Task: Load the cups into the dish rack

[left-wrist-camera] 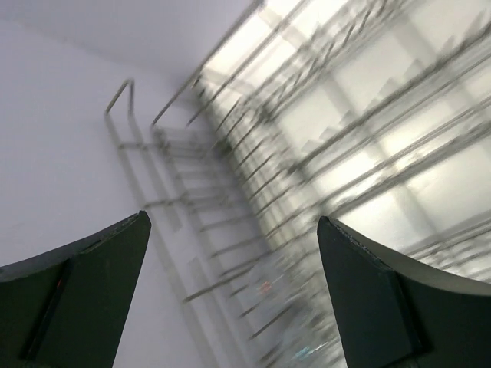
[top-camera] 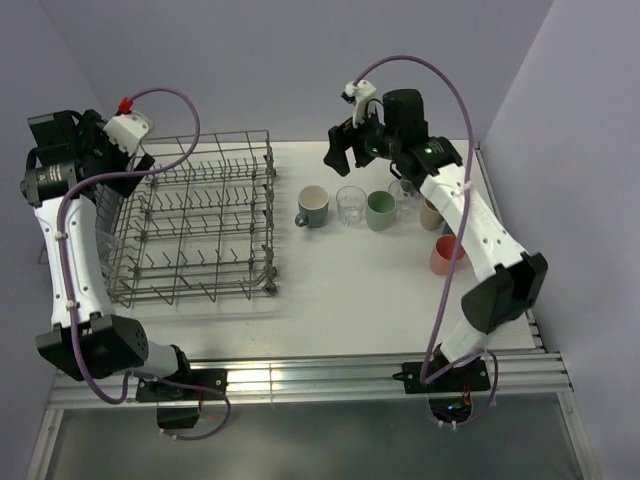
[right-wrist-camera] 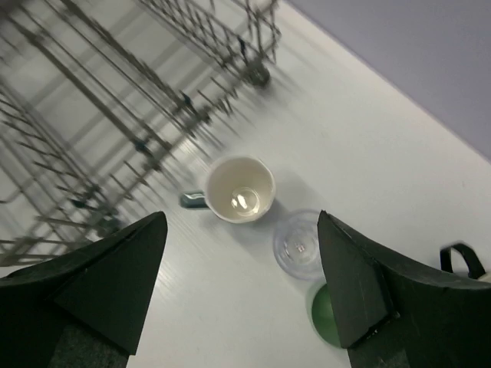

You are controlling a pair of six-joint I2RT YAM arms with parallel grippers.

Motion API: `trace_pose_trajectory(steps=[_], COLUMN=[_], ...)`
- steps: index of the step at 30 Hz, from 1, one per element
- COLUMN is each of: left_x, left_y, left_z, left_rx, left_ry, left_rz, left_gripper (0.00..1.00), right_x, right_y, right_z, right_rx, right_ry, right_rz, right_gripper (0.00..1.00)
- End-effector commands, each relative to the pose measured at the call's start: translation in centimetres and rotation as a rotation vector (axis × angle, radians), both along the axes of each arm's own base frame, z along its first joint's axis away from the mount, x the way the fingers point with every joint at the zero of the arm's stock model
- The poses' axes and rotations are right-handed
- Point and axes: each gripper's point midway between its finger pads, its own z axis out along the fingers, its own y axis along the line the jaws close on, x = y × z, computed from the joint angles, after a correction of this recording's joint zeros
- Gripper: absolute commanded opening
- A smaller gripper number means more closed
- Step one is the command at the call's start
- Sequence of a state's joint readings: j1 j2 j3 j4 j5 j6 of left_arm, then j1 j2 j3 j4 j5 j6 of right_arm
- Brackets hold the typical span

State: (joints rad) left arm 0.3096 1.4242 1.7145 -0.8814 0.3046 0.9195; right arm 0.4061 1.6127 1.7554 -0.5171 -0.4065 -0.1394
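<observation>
Standing beside one dish rack (top-camera: 195, 215), six cups (top-camera: 380, 210) visible on the table — left tool (left-wrist-camera: 232, 222), right tool (right-wrist-camera: 242, 218), both spread wide

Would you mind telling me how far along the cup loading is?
A clear glass stands in the dish rack. The left hand and right hand are open, empty. Grey-blue mug, clear glass, green mug, coral mug and others wait on the table.

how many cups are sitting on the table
6, right of the wire dish rack: grey-blue ceramic mug, clear glass tumbler, green ceramic mug, second clear glass tumbler, beige ceramic mug, coral ceramic mug. The right arm may hide more.
</observation>
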Motion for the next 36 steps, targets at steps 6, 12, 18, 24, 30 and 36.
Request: trace_pose_trajectory(steps=[6, 12, 18, 24, 30, 36], left_x=[-2.4, -6.8, -8.0, -7.8, -8.1, -8.5], left_y=[-10.0, -14.9, -15.7, -15.3, -15.1, -15.2], left_z=[5.0, 4.9, 3.7, 2.7, 1.4, 1.2], left_rx=[-0.594, -0.707, -0.678, -0.679, -0.665, -0.658], left_ry=[-0.196, -0.121, -0.108, -0.09, -0.064, -0.069], left_rz=[-0.179, -0.406, -0.436, -0.399, -0.379, -0.374], left_gripper=[0.99, 0.99, 0.99, 0.99, 0.99, 0.99], right_x=[4.2, 6.6, 7.7, 7.7, 7.8, 7.9], right_y=[-6.2, -7.5, -8.5, -8.3, -7.2, -7.2], right_z=[-12.2, -15.1, -18.3, -21.2, -21.8, -23.5], right_rx=[-0.524, -0.603, -0.641, -0.653, -0.609, -0.62], right_ry=[0.2, 0.225, 0.29, 0.331, 0.338, 0.372], right_rz=[-0.158, -0.134, -0.088, -0.044, -0.013, -0.009], right_gripper=[0.76, 0.7, 0.64, 0.61, 0.61, 0.54])
